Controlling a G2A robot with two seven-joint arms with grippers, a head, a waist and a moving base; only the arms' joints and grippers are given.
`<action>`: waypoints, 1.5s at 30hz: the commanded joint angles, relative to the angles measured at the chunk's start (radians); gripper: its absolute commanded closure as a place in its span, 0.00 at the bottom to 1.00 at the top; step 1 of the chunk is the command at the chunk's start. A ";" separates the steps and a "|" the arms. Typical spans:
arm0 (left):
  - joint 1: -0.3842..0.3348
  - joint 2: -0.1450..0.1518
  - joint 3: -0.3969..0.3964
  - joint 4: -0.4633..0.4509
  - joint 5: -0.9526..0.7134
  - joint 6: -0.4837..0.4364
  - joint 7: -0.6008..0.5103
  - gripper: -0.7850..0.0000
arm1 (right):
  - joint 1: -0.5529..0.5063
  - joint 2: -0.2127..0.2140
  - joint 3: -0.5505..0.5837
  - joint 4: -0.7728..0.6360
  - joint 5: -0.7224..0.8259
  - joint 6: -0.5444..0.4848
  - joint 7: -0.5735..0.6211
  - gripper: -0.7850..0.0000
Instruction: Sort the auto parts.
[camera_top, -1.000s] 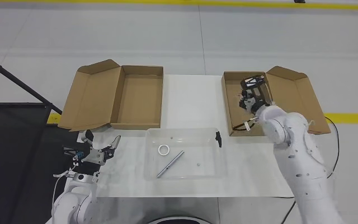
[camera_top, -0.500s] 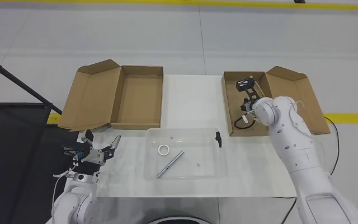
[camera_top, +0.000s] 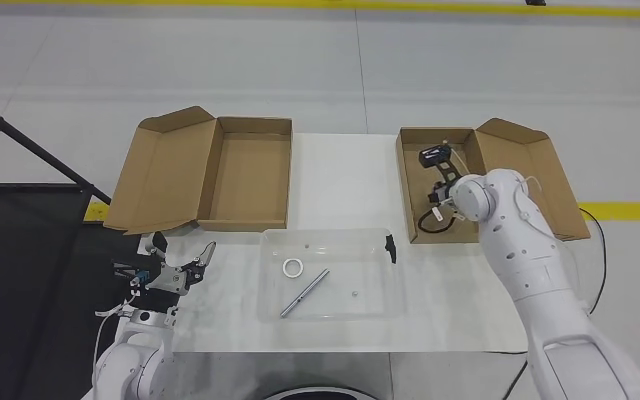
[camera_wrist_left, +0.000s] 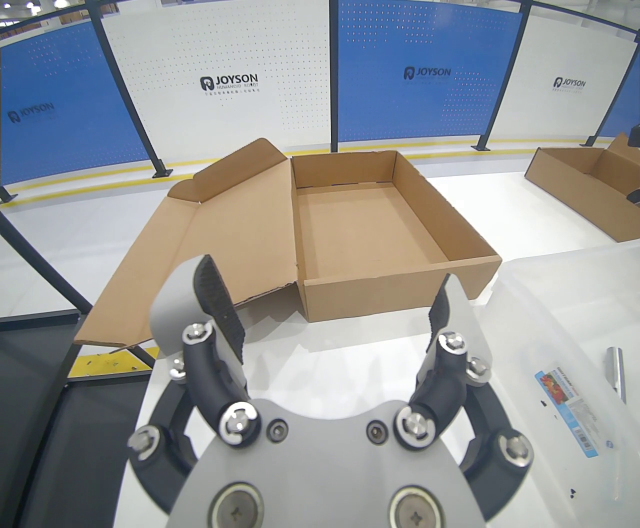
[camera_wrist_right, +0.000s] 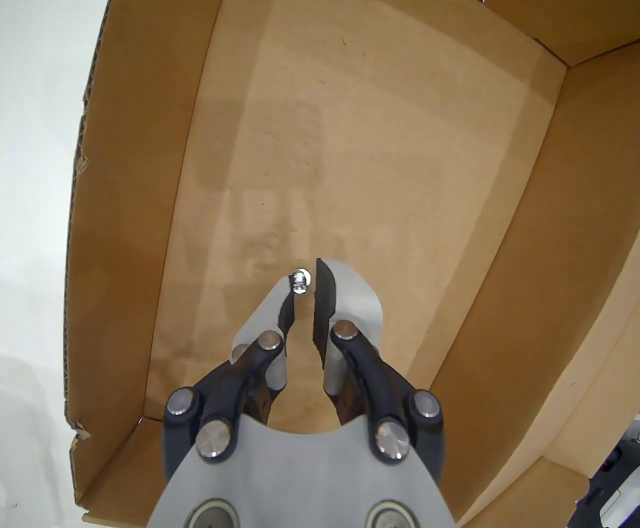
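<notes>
Right wrist view looks down into the right box (camera_wrist_right: 125, 200), where the right gripper (camera_wrist_right: 305, 290) hangs over the bare cardboard floor with its jaws starting to open around a small silver bolt (camera_wrist_right: 300, 281), which sits right at the fingertips. From that opening I judge that this box is where the bolt is to be sorted and that letting go is the step in hand. The bolt is still far out at the tips, but the jaws no longer grip it. The box walls rise on both sides of the gripper, with open floor ahead of it, so there is room to spread the jaws and to lift straight out, while a sideways exit would risk the wall. In the top view the clear tray (camera_top: 325, 233) stands at the table's (camera_top: 345, 180) near middle, between the two boxes. It holds a white ring (camera_top: 292, 267), a metal rod (camera_top: 305, 293) and a tiny part (camera_top: 356, 294), all well apart, and a black piece (camera_top: 389, 247) at its right rim. That spacing should let each be picked singly, though the tray's walls call for a reach from above. The left box (camera_top: 250, 180) lies open, its flap spread away from the tray. The left gripper (camera_wrist_left: 325, 280) hovers over the table's near left corner, jaws wide apart and holding nothing, just beside the tray and short of that box.
</notes>
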 joint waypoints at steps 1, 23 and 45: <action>0.000 0.000 0.000 0.000 0.000 0.000 0.000 0.00 | -0.003 0.002 0.006 -0.006 0.001 0.003 0.001 0.60; 0.000 0.000 0.000 0.000 0.000 0.000 0.000 0.00 | -0.455 0.100 0.343 -0.823 0.295 -0.326 -0.065 0.02; 0.000 0.000 0.000 0.000 0.000 0.000 0.000 0.00 | -0.511 0.113 0.161 -0.997 0.247 -0.598 0.043 0.00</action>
